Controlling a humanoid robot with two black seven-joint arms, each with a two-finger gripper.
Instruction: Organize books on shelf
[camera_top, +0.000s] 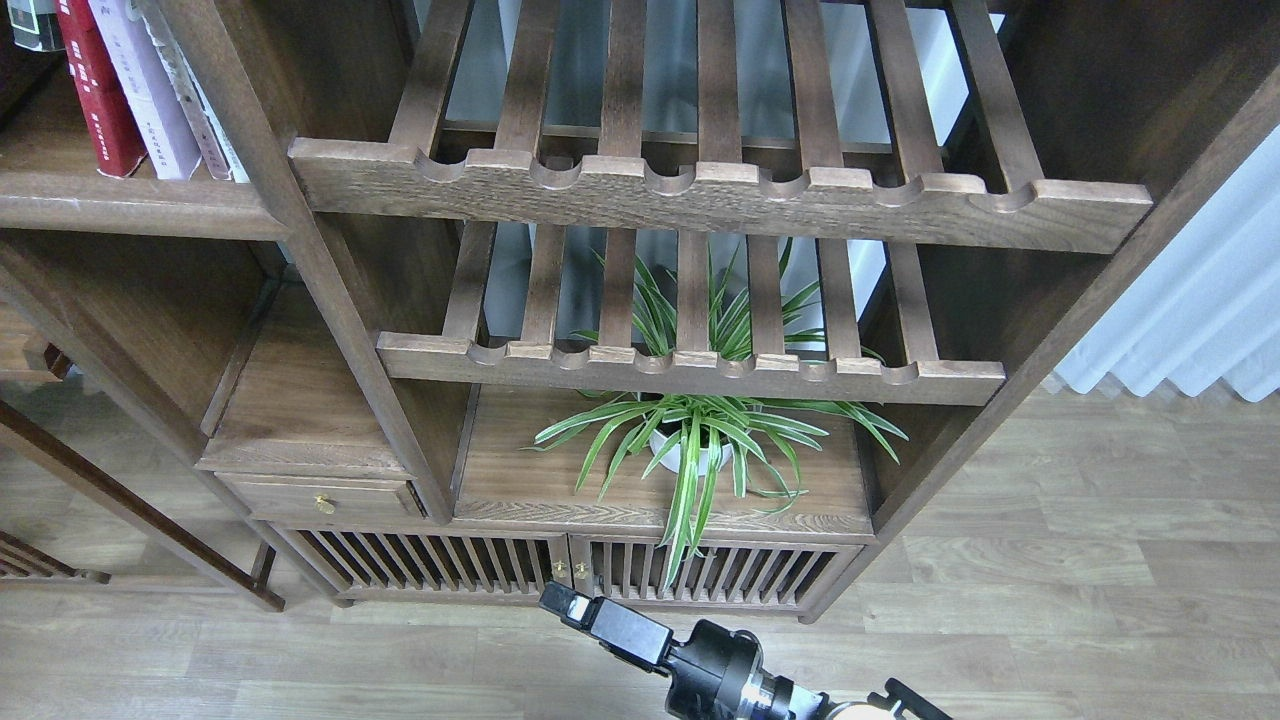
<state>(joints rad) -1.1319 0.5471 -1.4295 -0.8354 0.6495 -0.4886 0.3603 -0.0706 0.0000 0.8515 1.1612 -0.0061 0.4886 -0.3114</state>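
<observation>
The books stand at the top left on the shelf (130, 205), a dark brown board with a rounded front edge, all leaning with their tops to the left. The red book (95, 85) is leftmost of the clear ones, the lilac book (145, 85) touches its right side, and just beside that are thin whitish booklets (205, 110) resting against the upright post (300, 230). A dark-edged book (35, 25) shows only as a corner at the frame's top left, too cropped to tell more. Right of the post, two slatted racks (720, 195) with notched front rails sit one above the other. Below them a spider plant (700, 430) in a white pot stands on the cabinet top (520, 480), its leaves hanging over the front. One pincer (575, 605) shows at the bottom centre, low over the wooden floor (1050, 600) and well apart from the books; it is seen end-on and dark, so I cannot tell whether it is spread or pressed together, but it belongs to my right arm.
</observation>
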